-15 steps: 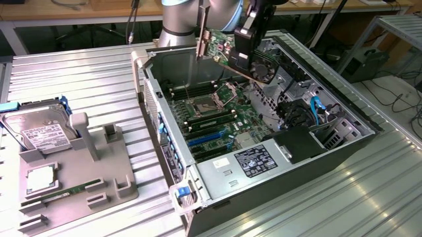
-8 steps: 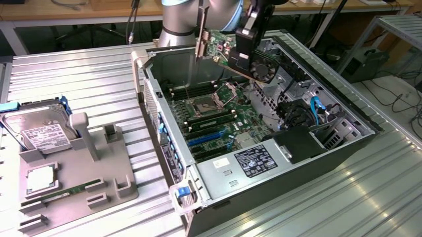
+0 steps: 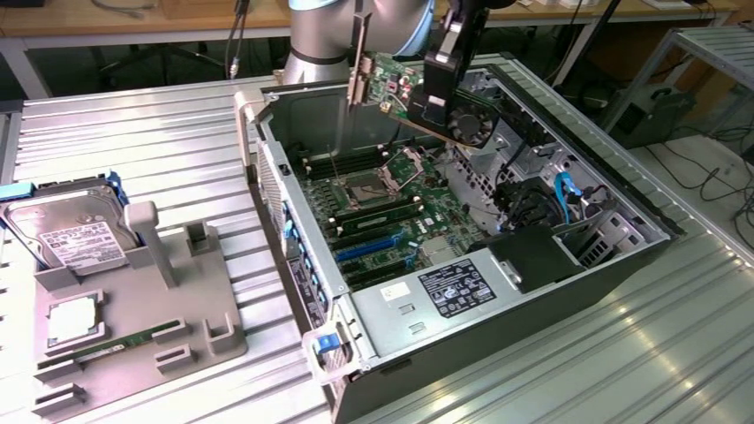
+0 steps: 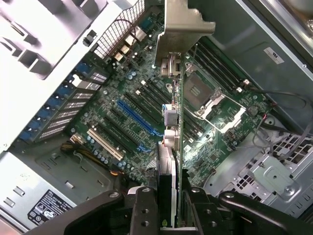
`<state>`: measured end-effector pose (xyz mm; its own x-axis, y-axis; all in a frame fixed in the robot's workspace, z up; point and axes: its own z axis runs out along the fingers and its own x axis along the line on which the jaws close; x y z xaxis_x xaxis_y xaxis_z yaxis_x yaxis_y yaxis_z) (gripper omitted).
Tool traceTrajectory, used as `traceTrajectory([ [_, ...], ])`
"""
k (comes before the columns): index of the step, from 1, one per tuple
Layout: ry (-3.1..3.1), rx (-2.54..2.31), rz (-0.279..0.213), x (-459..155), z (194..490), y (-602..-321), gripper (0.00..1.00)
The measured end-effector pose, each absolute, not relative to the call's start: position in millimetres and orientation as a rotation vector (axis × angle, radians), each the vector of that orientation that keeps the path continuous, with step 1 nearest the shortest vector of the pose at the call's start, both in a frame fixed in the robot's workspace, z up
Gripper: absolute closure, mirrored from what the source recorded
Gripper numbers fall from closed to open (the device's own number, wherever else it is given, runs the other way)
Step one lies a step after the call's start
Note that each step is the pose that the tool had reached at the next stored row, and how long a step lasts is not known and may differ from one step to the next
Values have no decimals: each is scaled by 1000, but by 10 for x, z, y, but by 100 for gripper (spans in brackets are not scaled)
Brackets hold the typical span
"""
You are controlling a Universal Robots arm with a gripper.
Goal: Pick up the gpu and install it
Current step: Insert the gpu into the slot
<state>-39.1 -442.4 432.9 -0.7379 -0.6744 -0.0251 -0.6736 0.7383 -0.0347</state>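
End effector [image 3: 433, 104] is clamped on the gpu [image 3: 389, 84]. Its black fingers [image 4: 143, 211] pinch both faces, and in the wrist view the card runs edge-on between them. The gpu hangs in the air over the far end of the open PC case [image 3: 624, 199], above the motherboard [image 3: 395, 216] and touching nothing below.

Card is thin: green board w/ small parts on one face, black cooler w/ round fan [image 3: 474, 125] on the other. A flat silver bracket [image 3: 356, 66] stands vertical at the end twd the exterior view's left.

Motherboard is dark green and densely populated, w/ a square metal CPU socket [image 3: 363, 190] and a long blue slot [image 3: 367, 249] among black ones. A grey sheet-metal power supply [image 3: 454, 287] w/ black label sits at the case's near end. Case walls are plain steel, partly perforated.

Hard to make out: the card's contact edge. The end effector's upper body is cut off by the frame top, and the fingers cover part of the cooler.

Room: clear air below the card down to the slots. Blue cables and a black bundle crowd the case's side at the exterior view's right.

Table [image 3: 141, 132] is ribbed aluminium. A grey fixture [image 3: 141, 309] lies well apart at the exterior view's left, holding a silver hard drive [image 3: 71, 225] and a RAM stick [image 3: 112, 343].
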Motion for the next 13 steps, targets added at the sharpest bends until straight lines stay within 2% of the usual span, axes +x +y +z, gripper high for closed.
traceTrajectory([
  [13, 2845, -1243, -34, -391, 4329, -4428, 73],
])
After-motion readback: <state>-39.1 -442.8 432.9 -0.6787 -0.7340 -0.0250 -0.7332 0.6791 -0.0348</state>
